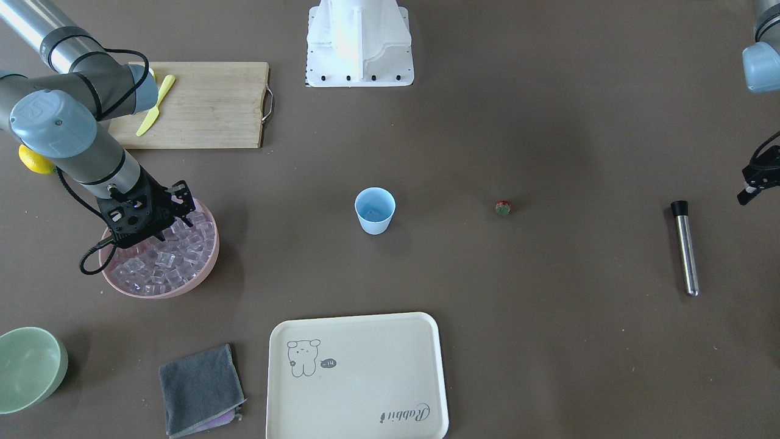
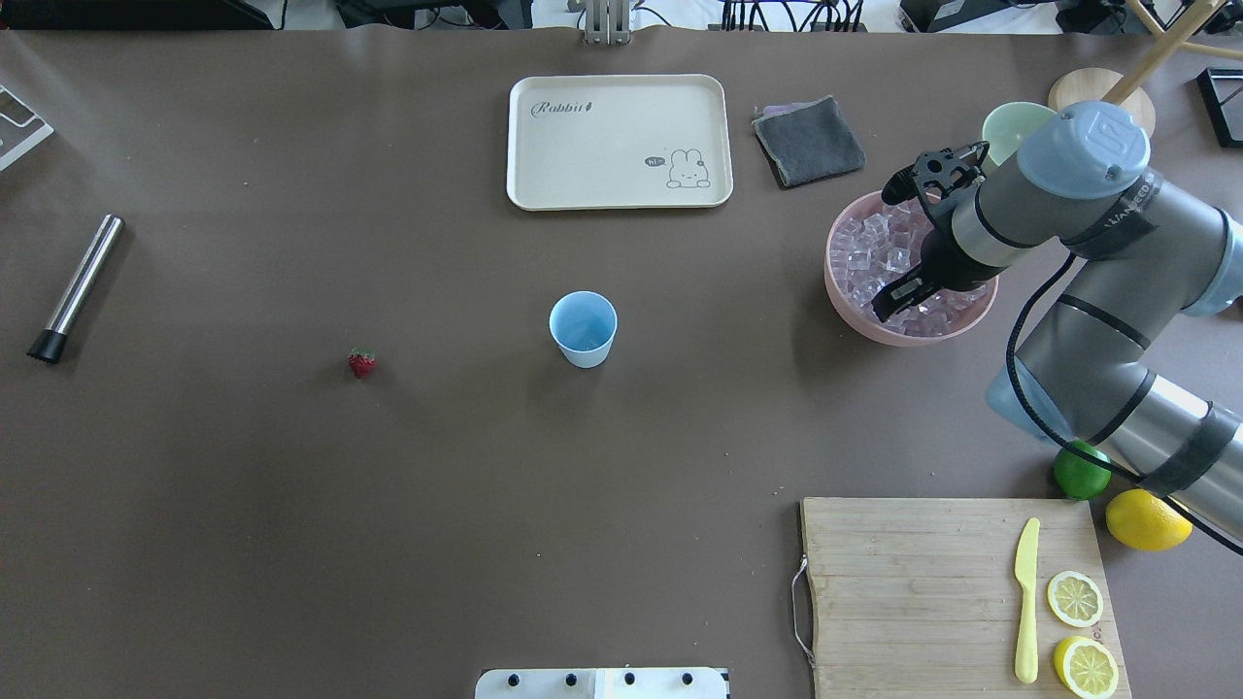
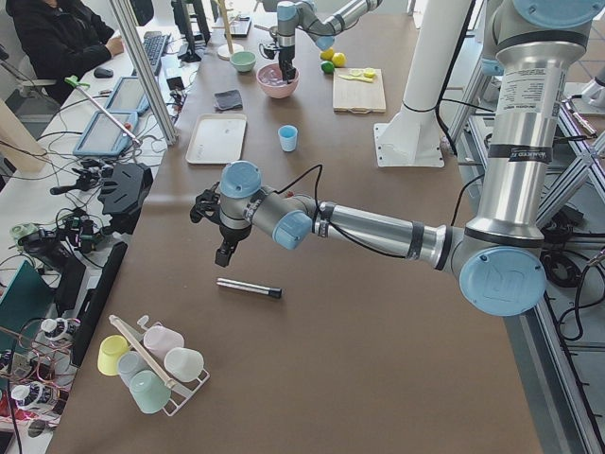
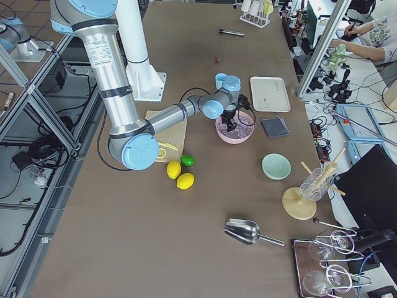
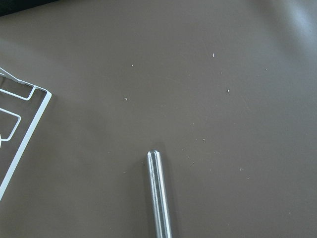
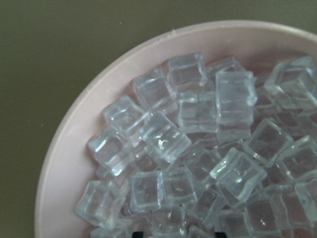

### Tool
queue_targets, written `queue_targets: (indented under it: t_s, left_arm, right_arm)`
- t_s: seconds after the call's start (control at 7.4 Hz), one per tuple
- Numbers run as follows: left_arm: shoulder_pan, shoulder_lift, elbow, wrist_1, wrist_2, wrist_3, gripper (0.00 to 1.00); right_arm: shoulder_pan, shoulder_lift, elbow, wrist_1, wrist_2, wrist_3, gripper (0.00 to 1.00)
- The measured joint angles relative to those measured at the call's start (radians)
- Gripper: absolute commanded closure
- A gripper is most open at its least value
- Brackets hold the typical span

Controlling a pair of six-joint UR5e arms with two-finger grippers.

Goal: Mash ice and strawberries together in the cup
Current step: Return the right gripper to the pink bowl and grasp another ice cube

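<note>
The right gripper (image 2: 891, 299) is holding its jaws a little apart, black tips down among the ice (image 6: 198, 148). The pictures are not showing whether a cube is sitting between them. The left gripper (image 3: 225, 248) is hanging above one steel rod (image 2: 76, 288), not touching it, and whether its jaws are apart or together cannot be told.

The ice is lying as many small, glossy, clear cubes, too many to count, heaped in one wide pink bowl (image 2: 855, 316) with a smooth round rim. One cup (image 2: 583, 330), light-blue matte plastic, tapered and without a handle, is standing upright at the middle of the brown table (image 2: 291, 534), well apart from the bowl, and nothing is showing inside it. One strawberry (image 2: 361, 363), tiny, red and green-topped, is lying on the table between the cup and the rod. The rod is slim and polished, with a black cap at one end.

One cream tray (image 2: 620, 142) with rounded corners and one folded grey cloth (image 2: 809, 141) are lying at the table's far edge. One wooden cutting board (image 2: 903, 582) is carrying one yellow plastic knife (image 2: 1026, 600) and two lemon halves (image 2: 1075, 598). Just beside the board, two whole lemons (image 2: 1148, 519) and one lime (image 2: 1081, 472) are resting.
</note>
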Motion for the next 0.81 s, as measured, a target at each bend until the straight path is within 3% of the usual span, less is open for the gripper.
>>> queue_targets:
  t_s: [0.41,0.54,0.68,0.81]
  left_arm:
    - [0.008,-0.007,0.013,0.000,0.000,0.001,0.02]
    - [0.008,-0.008,0.015,-0.001,0.000,0.000,0.02]
    - [0.009,-0.008,0.016,-0.001,0.000,0.000,0.02]
    - [0.011,-0.008,0.016,-0.001,0.000,0.000,0.02]
  right_arm:
    - [-0.006,0.001,-0.001,-0.001,-0.002,0.003,0.56]
    - [-0.007,0.001,0.000,-0.001,-0.002,0.008,0.65]
    - [-0.007,0.001,0.001,0.000,-0.001,0.013,0.80]
    - [-0.007,0.001,0.003,-0.001,-0.003,0.015,0.87]
